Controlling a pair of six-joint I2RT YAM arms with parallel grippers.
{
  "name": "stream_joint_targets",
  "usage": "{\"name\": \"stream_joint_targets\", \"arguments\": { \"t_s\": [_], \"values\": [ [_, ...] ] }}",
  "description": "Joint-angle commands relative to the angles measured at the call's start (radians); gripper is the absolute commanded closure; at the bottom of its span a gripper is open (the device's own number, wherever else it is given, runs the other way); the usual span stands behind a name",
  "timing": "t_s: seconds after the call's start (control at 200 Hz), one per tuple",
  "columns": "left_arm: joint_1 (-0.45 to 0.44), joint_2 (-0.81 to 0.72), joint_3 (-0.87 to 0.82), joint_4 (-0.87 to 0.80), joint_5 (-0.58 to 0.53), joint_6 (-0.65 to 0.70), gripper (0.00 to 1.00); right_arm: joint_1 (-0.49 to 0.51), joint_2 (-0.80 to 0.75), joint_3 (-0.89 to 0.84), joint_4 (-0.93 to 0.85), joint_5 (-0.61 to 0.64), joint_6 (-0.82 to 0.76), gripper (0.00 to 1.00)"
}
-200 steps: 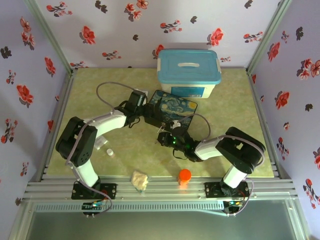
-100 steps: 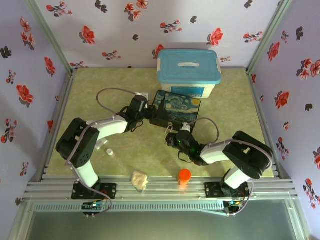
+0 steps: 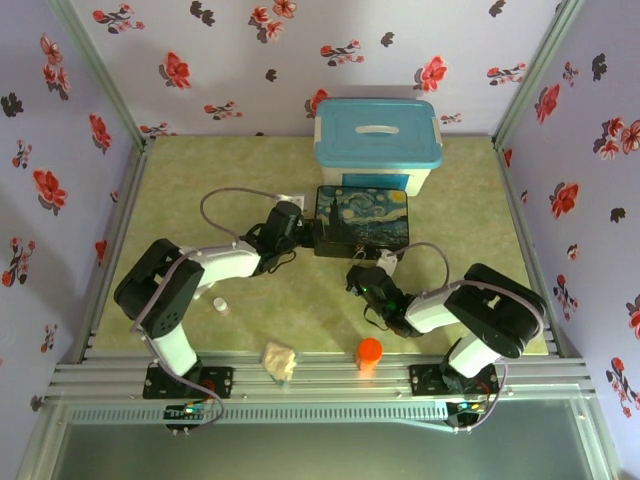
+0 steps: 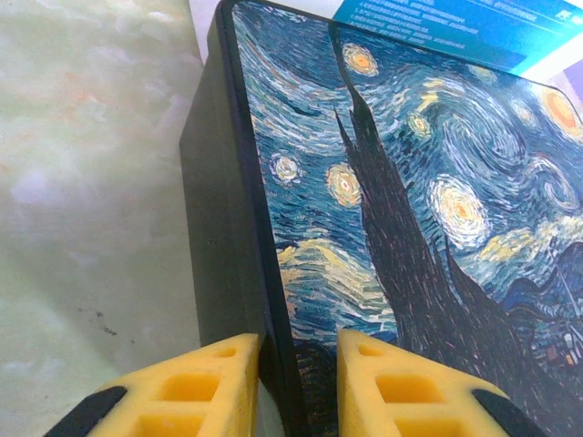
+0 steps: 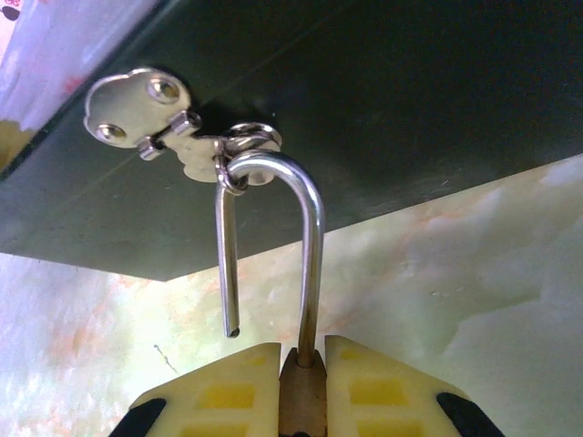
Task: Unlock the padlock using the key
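My right gripper [image 5: 302,350] is shut on the brass body of the padlock [image 5: 302,393]. Its silver shackle [image 5: 312,237] stands open: one leg hangs free and the bend is hooked through the hasp ring [image 5: 239,146] on the black front wall of the starry-night box [image 5: 383,100]. The key is hidden. My left gripper [image 4: 296,344] is shut on the box's left edge, one yellow finger [image 4: 214,378] on the black side wall and the other on the painted lid [image 4: 410,191]. From above, the box [image 3: 362,220] lies to the right of the left gripper [image 3: 302,232] and behind the right gripper [image 3: 380,264].
A white bin with a blue lid [image 3: 378,140] stands right behind the box. An orange cylinder [image 3: 369,352], a crumpled beige lump [image 3: 280,360] and a small white cylinder [image 3: 219,306] sit near the front edge. Flowered walls close in three sides.
The box has swung round and slid right, square to the bin now. Both grippers travelled with it, and the left jaws narrowed on its edge.
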Motion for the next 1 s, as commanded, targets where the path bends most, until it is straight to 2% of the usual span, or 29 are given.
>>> {"name": "stream_joint_targets", "arguments": {
  "t_s": [0.0, 0.105, 0.235, 0.58, 0.7, 0.785, 0.91, 0.995],
  "values": [
    [-0.036, 0.092, -0.087, -0.323, 0.075, -0.011, 0.74, -0.011, -0.022, 0.021, 0.009, 0.088, 0.030, 0.96],
    [-0.035, 0.094, -0.076, -0.331, 0.075, -0.004, 0.74, -0.019, -0.055, 0.016, -0.036, 0.131, 0.113, 0.96],
    [-0.035, 0.096, -0.067, -0.324, 0.076, 0.002, 0.74, -0.023, -0.102, 0.061, -0.193, 0.152, 0.186, 0.96],
    [-0.032, 0.084, -0.009, -0.348, 0.078, 0.023, 0.74, -0.051, -0.044, 0.063, -0.098, 0.145, 0.206, 0.96],
    [-0.028, 0.056, 0.039, -0.361, 0.082, 0.032, 0.69, -0.106, 0.029, 0.039, 0.050, 0.026, 0.191, 0.97],
    [-0.025, 0.035, 0.069, -0.332, 0.104, 0.027, 0.68, -0.107, 0.058, 0.033, 0.098, 0.005, 0.175, 0.97],
    [-0.024, 0.036, 0.129, -0.283, 0.155, 0.017, 0.57, -0.105, 0.066, 0.030, 0.085, 0.014, 0.179, 0.98],
    [-0.018, 0.044, 0.147, -0.242, 0.155, -0.011, 0.41, -0.104, 0.075, 0.032, 0.079, 0.008, 0.181, 0.98]
  ]
}}
